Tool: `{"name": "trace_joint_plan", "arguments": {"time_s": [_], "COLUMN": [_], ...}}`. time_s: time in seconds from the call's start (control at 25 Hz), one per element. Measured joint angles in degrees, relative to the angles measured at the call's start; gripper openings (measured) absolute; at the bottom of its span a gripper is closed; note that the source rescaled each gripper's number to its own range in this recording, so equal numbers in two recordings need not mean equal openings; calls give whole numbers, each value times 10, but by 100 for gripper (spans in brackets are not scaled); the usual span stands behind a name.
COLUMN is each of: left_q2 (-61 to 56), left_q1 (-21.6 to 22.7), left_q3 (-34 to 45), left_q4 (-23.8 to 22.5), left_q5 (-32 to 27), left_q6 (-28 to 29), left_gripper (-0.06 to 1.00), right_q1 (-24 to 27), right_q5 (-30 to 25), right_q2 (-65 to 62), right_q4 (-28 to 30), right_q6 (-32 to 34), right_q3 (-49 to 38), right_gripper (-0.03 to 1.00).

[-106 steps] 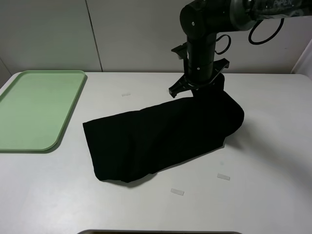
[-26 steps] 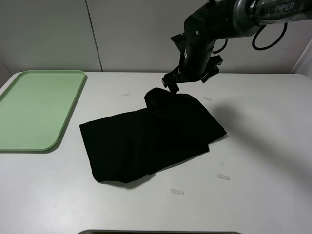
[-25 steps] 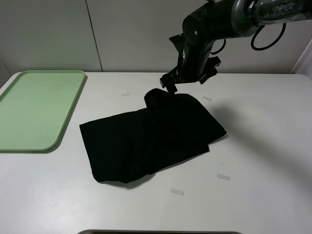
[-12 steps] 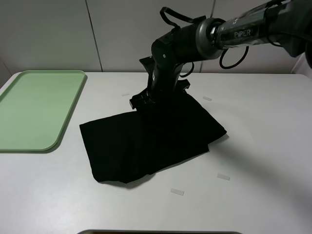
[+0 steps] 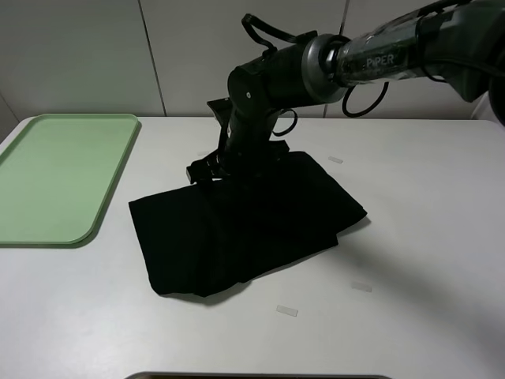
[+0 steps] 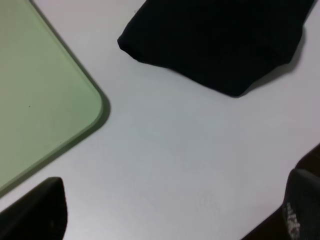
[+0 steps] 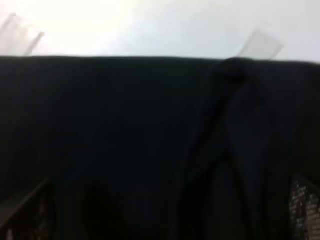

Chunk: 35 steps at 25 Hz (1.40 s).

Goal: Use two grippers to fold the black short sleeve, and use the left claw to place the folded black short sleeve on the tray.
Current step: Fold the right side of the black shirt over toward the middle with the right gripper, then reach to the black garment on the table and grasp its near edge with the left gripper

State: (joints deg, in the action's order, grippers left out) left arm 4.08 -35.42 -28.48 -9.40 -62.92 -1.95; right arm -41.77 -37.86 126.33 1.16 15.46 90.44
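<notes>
Exterior high view: a pale green tray [image 5: 55, 181] lies flat at the far left of the white bench [image 5: 426, 237]. To its right, apart from its rim, the black short sleeve [image 5: 237, 233] lies on the bench as a rough folded slab, slanting from its near left corner to its far right corner. My right arm comes in from the upper right and bends down over the shirt's far edge. My right hand [image 5: 233, 162] sits low there with its jaws spread; I cannot tell from this view whether it touches the cloth. Small clear tape strips [image 5: 287, 311] lie on the bench in front of the shirt and to its right.

Left wrist view: my left hand [image 6: 167, 212] hovers over bare bench, released, its dark fingertips [image 6: 35, 212] wide apart with nothing between them. The tray's rounded corner and a folded corner of the shirt lie ahead, with bench between them.

Right wrist view, blurred: black cloth fills the picture below a strip of white bench, with a raised crease running through it. My right hand's fingertips [image 7: 27, 212] stand wide apart, released, above the cloth.
</notes>
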Motion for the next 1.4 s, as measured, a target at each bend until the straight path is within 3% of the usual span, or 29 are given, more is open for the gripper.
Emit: {"name": "trace_joint_plan", "arguments": {"time_s": [0.36,0.68,1.12,1.4], "left_q2": [0,0,0,0], "left_q1": [0,0,0,0], "left_q3": [0,0,0,0], "left_q4": [0,9,10,11], "left_q5": [0,0,1,1], "left_q6": [-1,-4,-7,-7], "left_gripper": [84,84,84,84], "right_q1": [-3,27,43,43], "right_q5": [-40,-122,-305,-313], "right_q2": [-21,-179,-418,-627], "right_q4": [-12,-12,106,111], "right_q6": [-24,-50,-50,-73], "right_q3": [0,0,-2,-131], "right_gripper": [100,100,100,100]}}
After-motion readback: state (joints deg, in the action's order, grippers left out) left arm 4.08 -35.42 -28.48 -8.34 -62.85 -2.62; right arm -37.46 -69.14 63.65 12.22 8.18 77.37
